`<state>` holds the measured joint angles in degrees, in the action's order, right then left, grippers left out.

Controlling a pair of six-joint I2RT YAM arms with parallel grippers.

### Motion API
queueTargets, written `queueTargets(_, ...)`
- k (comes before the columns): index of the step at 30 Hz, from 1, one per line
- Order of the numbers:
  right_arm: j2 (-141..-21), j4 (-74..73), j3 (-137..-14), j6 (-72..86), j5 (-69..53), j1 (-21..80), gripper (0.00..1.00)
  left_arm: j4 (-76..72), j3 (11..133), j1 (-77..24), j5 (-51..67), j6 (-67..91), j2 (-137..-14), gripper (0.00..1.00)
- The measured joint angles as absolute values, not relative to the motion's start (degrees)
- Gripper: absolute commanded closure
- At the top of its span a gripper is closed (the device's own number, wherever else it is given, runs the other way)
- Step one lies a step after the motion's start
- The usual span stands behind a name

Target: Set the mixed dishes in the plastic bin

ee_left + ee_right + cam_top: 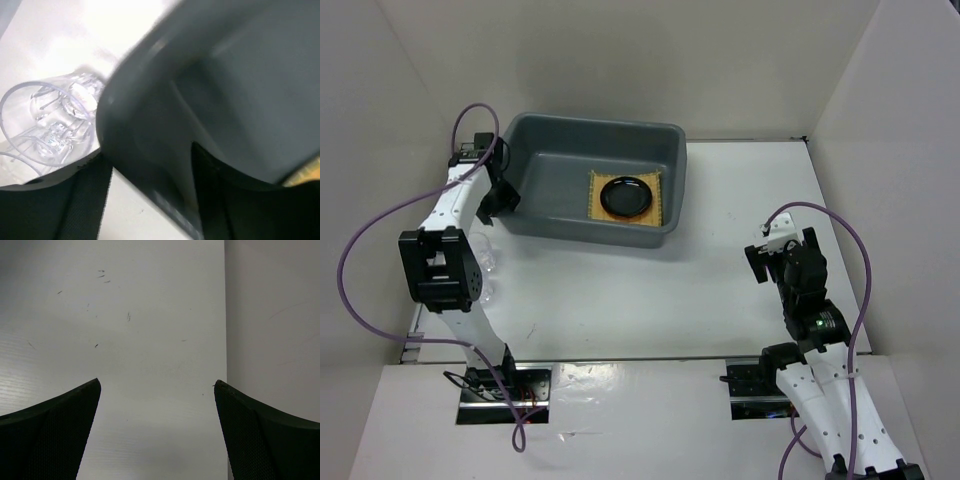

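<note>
Left gripper (pixel 150 167) blurred, glasses (pixel 47 125) cropped beside bin (pixel 235 75)

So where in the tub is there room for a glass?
In the tub, the left half is bare floor, between the left wall and the mat. The right half is crowded: the black plate sits on the mat. The left gripper crowds the left rim.

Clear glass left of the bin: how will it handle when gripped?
The glass looks smooth and clear, so probably slippery in a grip. Its thin rim suggests it is fragile; squeeze gently. Round body: may roll if knocked beside the bin.
</note>
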<state>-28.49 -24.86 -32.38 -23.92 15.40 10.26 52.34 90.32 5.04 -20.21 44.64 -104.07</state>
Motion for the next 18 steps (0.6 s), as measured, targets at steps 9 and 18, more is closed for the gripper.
queueTargets(9,-29.0,-24.9,-32.3,-23.9,15.4,10.3,0.02,47.1,102.9,1.2,-17.0,38.7,-97.8,0.00)
queueTargets(18,-29.0,-24.9,-32.3,-23.9,15.4,10.3,0.02,46.5,100.8,11.3,-19.4,36.3,-90.1,0.08)
